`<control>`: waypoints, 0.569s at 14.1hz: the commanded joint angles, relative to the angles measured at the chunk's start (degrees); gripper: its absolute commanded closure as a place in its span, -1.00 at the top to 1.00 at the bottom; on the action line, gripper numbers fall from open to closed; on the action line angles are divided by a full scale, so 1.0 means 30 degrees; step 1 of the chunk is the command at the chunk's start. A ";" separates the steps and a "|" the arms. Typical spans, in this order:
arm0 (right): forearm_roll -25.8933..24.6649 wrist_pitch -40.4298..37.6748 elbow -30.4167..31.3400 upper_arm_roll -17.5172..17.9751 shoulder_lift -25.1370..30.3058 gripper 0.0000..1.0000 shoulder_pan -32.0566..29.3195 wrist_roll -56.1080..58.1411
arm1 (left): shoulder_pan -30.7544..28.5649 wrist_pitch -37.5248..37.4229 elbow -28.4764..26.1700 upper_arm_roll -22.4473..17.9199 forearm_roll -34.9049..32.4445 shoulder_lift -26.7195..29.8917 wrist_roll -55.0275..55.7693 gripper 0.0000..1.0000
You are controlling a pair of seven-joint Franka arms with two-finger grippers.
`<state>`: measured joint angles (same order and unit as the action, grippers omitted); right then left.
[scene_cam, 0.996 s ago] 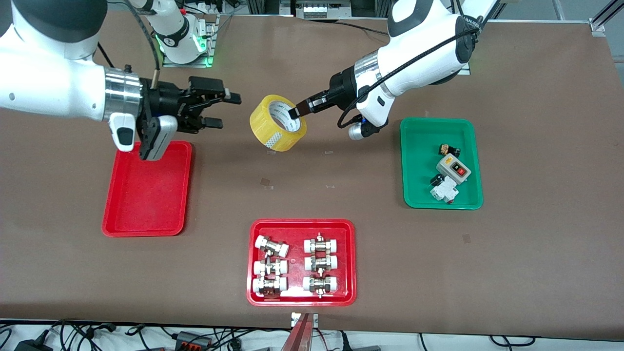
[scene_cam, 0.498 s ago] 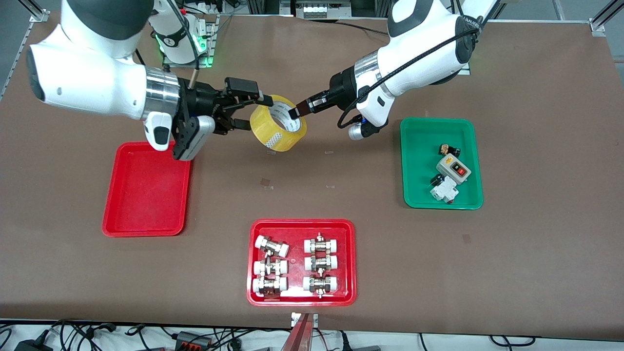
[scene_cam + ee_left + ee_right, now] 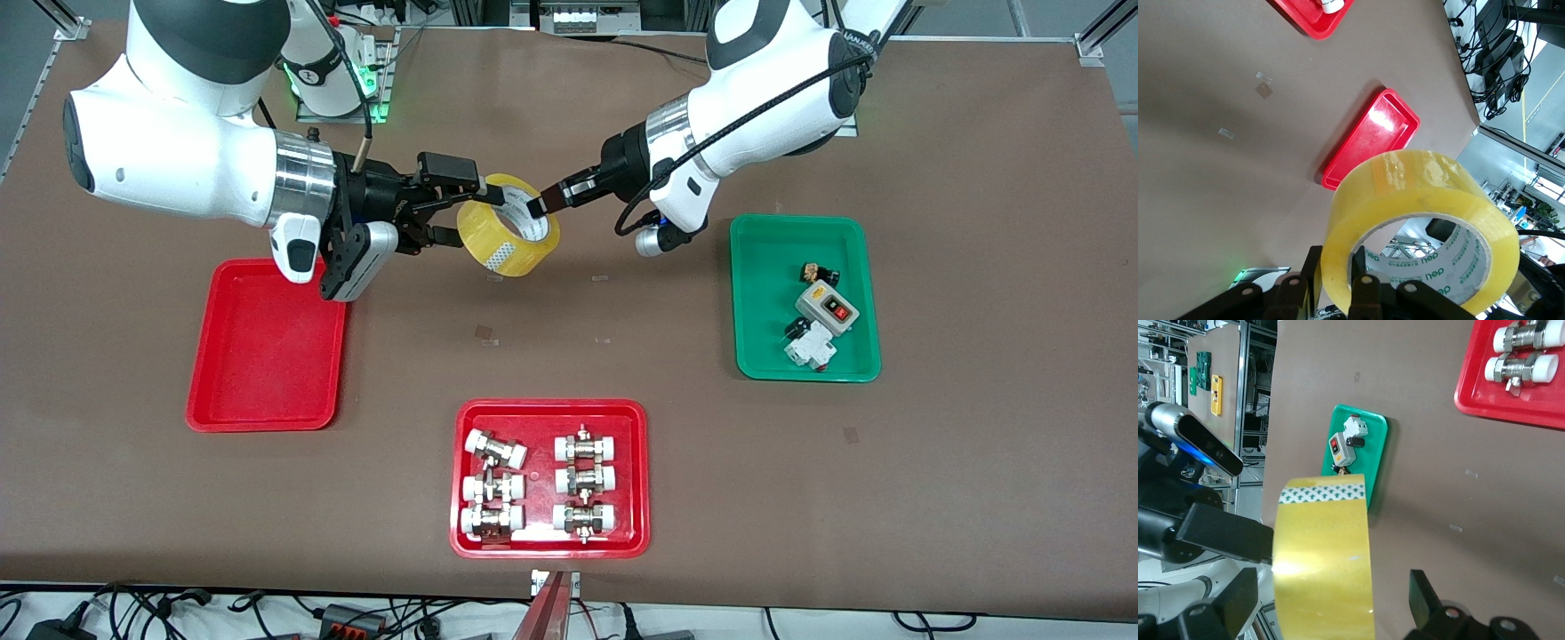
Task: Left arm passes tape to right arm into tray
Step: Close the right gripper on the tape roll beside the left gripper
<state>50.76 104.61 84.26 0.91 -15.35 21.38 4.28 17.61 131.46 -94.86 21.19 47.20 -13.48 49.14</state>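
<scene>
Even overhead light is flooding the table [image 3: 622, 338], and soft, short shadows are falling beneath the arms and the trays. A bright glare patch is shining on the floor of the red tray [image 3: 1386, 124] in the left wrist view, and sheen is streaking the tape [image 3: 1425, 200] just above the fingers [image 3: 1368, 293]. In the right wrist view the tape [image 3: 1325, 567] between the fingers [image 3: 1428, 597] is looking slightly soft, while the background is staying sharp.

tabletop [image 3: 622, 356]: brown, matte
plain red tray [image 3: 267, 345]: right arm's end
green tray [image 3: 805, 298]: left arm's end
fittings tray [image 3: 549, 478]: nearest the camera
</scene>
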 commanded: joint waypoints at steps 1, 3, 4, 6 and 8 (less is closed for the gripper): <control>0.0248 0.0023 -0.0664 -0.0126 -0.0245 1.00 0.0109 -0.0167 | -0.0187 -0.0109 0.0039 0.0113 0.0410 0.0126 -0.0063 -0.80; 0.0248 0.0489 -0.0664 -0.0097 -0.0334 1.00 0.0138 -0.0107 | -0.0188 -0.0109 0.0010 0.0113 0.0410 0.0126 -0.0063 -0.79; 0.0248 0.0521 -0.0664 -0.0097 -0.0392 1.00 0.0138 -0.0107 | -0.0217 -0.0109 -0.0078 0.0113 0.0410 0.0126 -0.0063 -0.79; 0.0248 0.0521 -0.0664 -0.0097 -0.0421 1.00 0.0138 -0.0078 | -0.0217 -0.0109 -0.0107 0.0113 0.0410 0.0185 -0.0063 -0.79; 0.0277 0.0551 -0.0664 -0.0097 -0.0538 1.00 0.0167 -0.0078 | -0.0217 -0.0109 -0.0166 0.0113 0.0410 0.0185 -0.0063 -0.79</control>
<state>50.76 105.85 83.76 0.85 -15.72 21.39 4.28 17.54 131.45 -95.12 21.19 47.20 -13.47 49.14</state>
